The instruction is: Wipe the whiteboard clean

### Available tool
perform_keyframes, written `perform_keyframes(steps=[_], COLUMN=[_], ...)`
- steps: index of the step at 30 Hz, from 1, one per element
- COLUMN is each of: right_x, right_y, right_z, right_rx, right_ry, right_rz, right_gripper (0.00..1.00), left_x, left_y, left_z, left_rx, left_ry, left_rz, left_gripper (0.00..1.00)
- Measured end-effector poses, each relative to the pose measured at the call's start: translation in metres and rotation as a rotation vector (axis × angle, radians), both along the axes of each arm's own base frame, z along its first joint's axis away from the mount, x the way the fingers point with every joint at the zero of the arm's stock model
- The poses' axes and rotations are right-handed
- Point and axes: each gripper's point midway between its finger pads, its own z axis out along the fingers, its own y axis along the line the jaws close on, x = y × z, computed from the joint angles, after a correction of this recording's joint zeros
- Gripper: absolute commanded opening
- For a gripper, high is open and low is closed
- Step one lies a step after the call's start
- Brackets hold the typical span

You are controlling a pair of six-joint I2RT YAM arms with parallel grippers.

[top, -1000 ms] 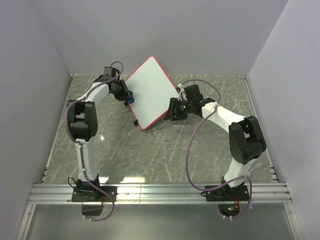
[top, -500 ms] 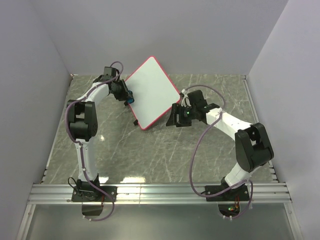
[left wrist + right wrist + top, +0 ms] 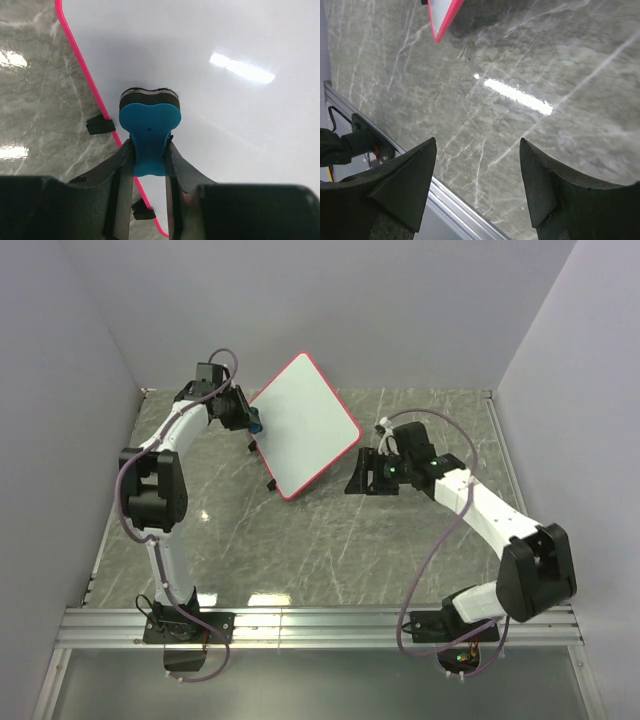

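Left wrist view shows the left gripper (image 3: 149,162) clenched on the narrow waist of a blue eraser (image 3: 150,125), whose dark felt face is held clear above the whiteboard (image 3: 240,110) near its pink rim (image 3: 80,65). In the top external view the board sits at the far middle of the table (image 3: 300,540), turned like a diamond and raised on small black feet (image 3: 100,125), and its surface looks free of marks. The right gripper (image 3: 362,472) hovers just off the board's right corner, released and empty, so nothing braces the board. A sideways stroke this near the edge could therefore push or pivot the board on its feet. The eraser could also run off the rim and snag, or twist in the fingers, since it is pinched only at its waist
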Motion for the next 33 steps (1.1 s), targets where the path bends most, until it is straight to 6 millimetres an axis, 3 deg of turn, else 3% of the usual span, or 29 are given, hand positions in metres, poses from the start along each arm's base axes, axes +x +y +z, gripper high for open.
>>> perform_keyframes(steps=[7,15,20,21,23,24,26,28,30,33], right_x=[-0.006,-0.018,-0.029,-0.031,-0.035,-0.037,-0.039,-0.04,-0.039,-0.039], right_y=[-0.04,-0.081,-0.095,-0.098,-0.101,-0.103,-0.105,-0.106,-0.107,-0.109], right_z=[0.022,0.055,0.05,0.046,0.038,0.034,0.03,0.029,0.03,0.032], right_rx=[-0.023,-0.076,-0.092,-0.094,-0.101,-0.104,-0.109,-0.11,-0.11,-0.11], right_ry=[-0.049,-0.177,-0.189,-0.181,-0.164,-0.156,-0.142,-0.141,-0.146,-0.158], right_rz=[-0.116,-0.262,-0.308,-0.317,-0.327,-0.331,-0.336,-0.339,-0.342,-0.345], right_gripper=[0.73,0.74,0.74,0.74,0.74,0.75,0.75,0.75,0.76,0.77], left_x=[-0.008,-0.084,-0.123,-0.129,-0.139,-0.143,-0.145,-0.145,-0.145,-0.145], left_y=[0.011,0.051,0.065,0.067,0.07,0.071,0.071,0.074,0.076,0.077], left_z=[0.013,-0.009,-0.036,-0.042,-0.052,-0.055,-0.057,-0.057,-0.057,-0.056], left_rx=[0.019,0.147,0.217,0.226,0.242,0.248,0.253,0.266,0.278,0.284], left_ry=[-0.013,0.124,0.211,0.233,0.267,0.282,0.291,0.286,0.285,0.281], left_rz=[0.03,0.141,0.169,0.168,0.169,0.17,0.17,0.171,0.173,0.182], left_gripper=[0.0,0.0,0.02,0.14,0.22,0.32,0.39,0.53,0.86,0.99])
